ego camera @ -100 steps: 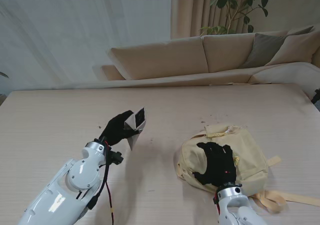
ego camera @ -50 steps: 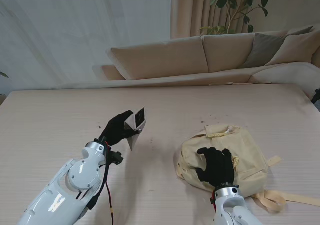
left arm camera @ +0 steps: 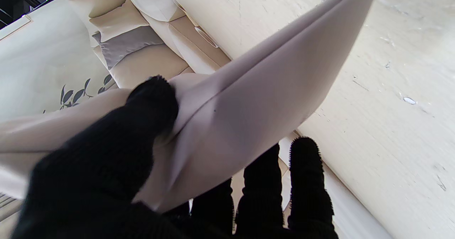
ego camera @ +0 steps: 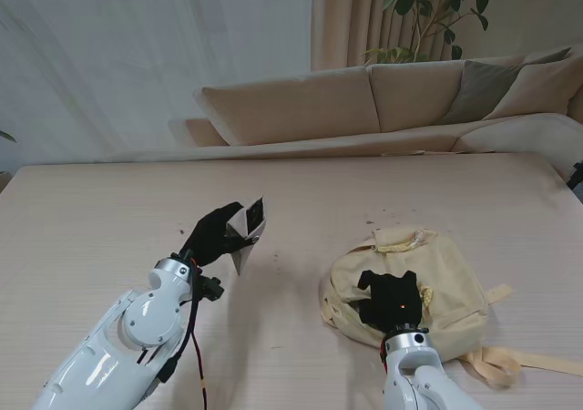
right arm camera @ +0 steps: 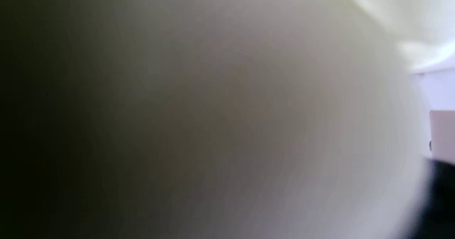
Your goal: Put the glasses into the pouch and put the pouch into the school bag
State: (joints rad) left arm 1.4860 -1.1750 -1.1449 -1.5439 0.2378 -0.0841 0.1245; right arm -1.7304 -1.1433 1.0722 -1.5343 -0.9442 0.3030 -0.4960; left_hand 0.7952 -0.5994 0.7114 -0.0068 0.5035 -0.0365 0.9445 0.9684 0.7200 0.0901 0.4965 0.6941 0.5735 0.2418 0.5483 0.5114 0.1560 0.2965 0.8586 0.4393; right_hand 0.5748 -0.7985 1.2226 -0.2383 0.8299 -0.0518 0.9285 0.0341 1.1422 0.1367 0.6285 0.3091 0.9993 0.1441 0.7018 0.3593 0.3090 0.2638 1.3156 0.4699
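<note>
My left hand (ego camera: 212,233) is raised over the table's left middle, shut on a grey folded pouch (ego camera: 245,233) that points down; a dark patch shows at its top. In the left wrist view the thumb (left arm camera: 149,104) and fingers (left arm camera: 305,182) pinch the pouch (left arm camera: 256,100). No glasses show in any view. The pale yellow school bag (ego camera: 455,282) lies on the right. My right hand (ego camera: 390,302) rests on its nearer left part, fingers curled into the fabric. Blurred bag fabric (right arm camera: 227,111) fills the right wrist view.
The bag's straps (ego camera: 510,364) trail toward the table's right front edge. A few dark specks (ego camera: 373,220) lie on the table just beyond the bag. A beige sofa (ego camera: 364,100) and a plant (ego camera: 437,9) stand behind the table.
My right hand has lowered onto the bag, and its spread fingers have curled in. The left hand and the pouch have stayed in place.
</note>
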